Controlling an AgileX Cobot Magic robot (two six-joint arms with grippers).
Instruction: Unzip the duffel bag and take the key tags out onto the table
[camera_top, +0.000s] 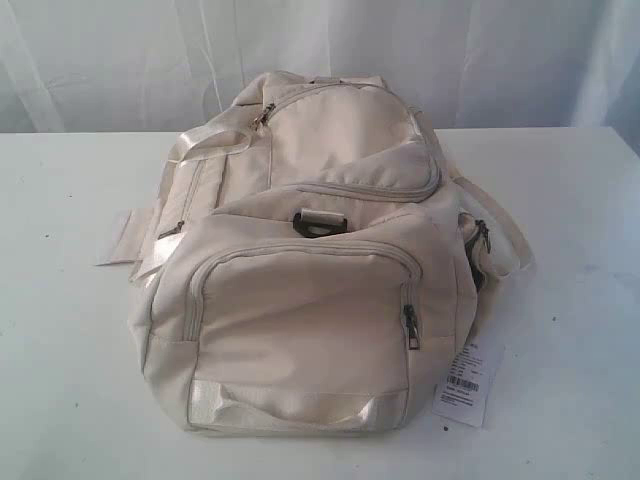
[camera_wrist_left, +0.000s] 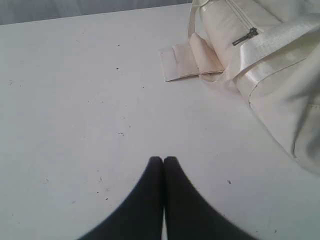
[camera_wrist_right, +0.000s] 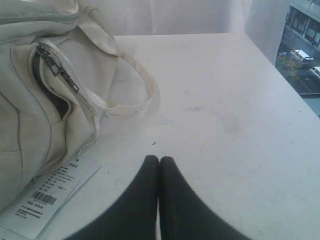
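The cream-beige duffel bag (camera_top: 320, 260) lies in the middle of the white table (camera_top: 60, 330), its front pocket zipped with a dark pull (camera_top: 410, 322). A white hang tag (camera_top: 462, 383) rests by its right end. No key tags show in any view. My left gripper (camera_wrist_left: 163, 159) is shut and empty above bare table, apart from the bag's end (camera_wrist_left: 270, 65). My right gripper (camera_wrist_right: 159, 158) is also shut and empty over the table, beside the bag's side pocket (camera_wrist_right: 55, 95), whose zip stands partly open, and the hang tag (camera_wrist_right: 47, 197). Neither gripper appears in the exterior view.
A loose webbing strap loop (camera_wrist_right: 135, 85) lies on the table off the bag's end. A flat beige fabric piece (camera_wrist_left: 182, 61) lies beside the other end. A pale curtain (camera_top: 120, 60) hangs behind the table. The table's edge (camera_wrist_right: 285, 75) runs past my right gripper.
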